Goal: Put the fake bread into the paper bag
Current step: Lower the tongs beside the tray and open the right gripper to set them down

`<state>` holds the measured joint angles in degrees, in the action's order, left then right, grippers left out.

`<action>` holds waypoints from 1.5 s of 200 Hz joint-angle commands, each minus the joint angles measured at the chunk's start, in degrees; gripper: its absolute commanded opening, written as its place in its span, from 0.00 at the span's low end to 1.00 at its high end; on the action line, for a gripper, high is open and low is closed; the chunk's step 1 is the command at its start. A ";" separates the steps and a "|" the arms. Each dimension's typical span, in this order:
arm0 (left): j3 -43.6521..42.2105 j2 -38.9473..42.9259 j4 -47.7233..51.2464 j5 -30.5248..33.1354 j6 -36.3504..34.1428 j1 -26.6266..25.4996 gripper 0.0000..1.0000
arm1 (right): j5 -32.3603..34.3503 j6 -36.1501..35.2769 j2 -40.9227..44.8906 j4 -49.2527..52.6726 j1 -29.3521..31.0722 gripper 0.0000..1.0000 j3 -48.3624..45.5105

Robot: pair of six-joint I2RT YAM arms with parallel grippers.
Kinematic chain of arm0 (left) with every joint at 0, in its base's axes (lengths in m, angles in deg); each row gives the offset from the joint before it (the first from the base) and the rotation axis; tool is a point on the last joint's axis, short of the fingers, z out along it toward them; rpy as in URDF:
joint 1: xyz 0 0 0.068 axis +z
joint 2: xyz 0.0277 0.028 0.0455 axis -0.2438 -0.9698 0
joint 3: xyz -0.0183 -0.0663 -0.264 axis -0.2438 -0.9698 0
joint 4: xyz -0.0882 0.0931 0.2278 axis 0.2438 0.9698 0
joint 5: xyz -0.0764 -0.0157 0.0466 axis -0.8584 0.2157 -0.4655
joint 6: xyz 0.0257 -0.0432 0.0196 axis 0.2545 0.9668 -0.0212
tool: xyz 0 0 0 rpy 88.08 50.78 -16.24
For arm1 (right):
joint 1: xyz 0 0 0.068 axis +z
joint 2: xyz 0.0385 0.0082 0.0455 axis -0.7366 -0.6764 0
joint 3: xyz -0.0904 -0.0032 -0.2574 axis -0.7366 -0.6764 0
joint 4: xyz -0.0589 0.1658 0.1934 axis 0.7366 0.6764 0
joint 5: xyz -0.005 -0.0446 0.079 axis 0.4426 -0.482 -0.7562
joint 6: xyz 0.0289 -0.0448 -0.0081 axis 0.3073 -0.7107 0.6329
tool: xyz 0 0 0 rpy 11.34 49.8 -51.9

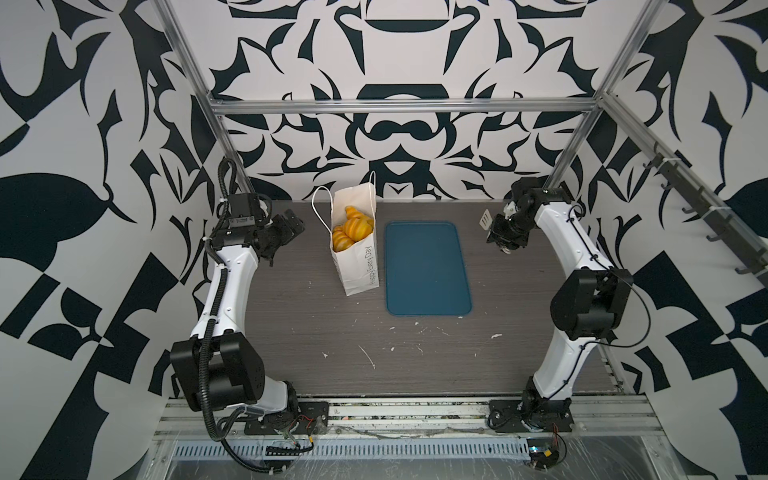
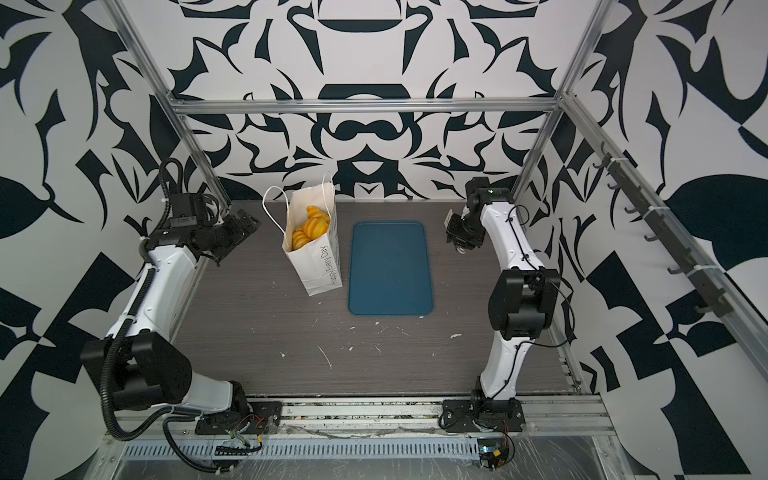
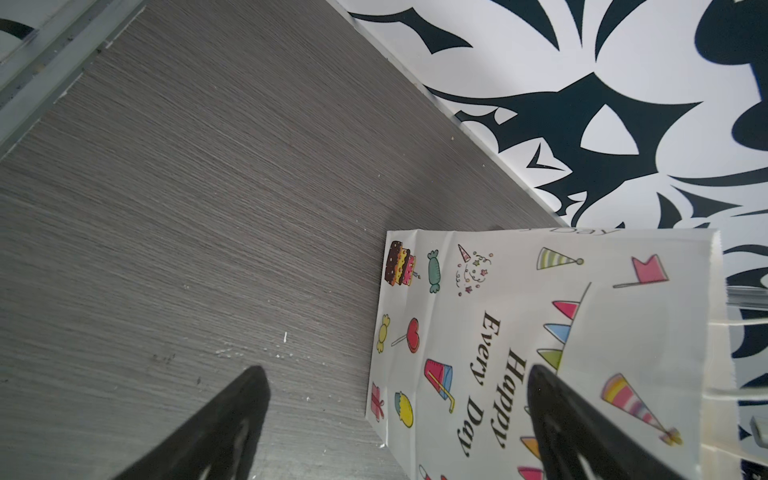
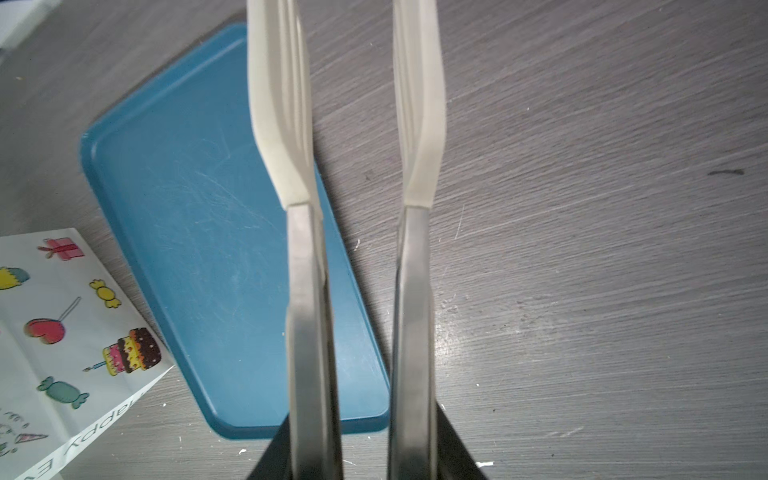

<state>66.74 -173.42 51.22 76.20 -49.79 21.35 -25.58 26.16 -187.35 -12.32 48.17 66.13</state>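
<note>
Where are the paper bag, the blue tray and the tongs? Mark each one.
paper bag [image 1: 359, 270], in a top view, on its lettered white side.
blue tray [image 1: 426, 270], in a top view, on its bare flat middle.
tongs [image 4: 278, 104], right wrist view, on one white tip.

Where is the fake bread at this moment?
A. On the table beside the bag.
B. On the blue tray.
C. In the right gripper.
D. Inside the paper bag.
D: in a top view the fake bread sits in the open paper bag, and the blue tray holds nothing.
</note>
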 commanded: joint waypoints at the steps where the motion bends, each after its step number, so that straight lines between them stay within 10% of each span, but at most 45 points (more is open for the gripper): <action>1: -0.44 -0.86 -3.91 0.11 -4.40 0.05 0.99 | 1.40 -2.01 0.00 -1.31 0.07 0.38 -1.09; 300: -7.34 0.24 -13.85 -3.36 -11.94 -1.50 0.99 | 6.96 -4.66 -13.61 -4.36 0.06 0.40 -7.27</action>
<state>58.79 -174.23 36.80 73.56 -60.41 20.59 -19.75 20.85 -200.95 -16.97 48.39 57.32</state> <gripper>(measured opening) 0.992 0.399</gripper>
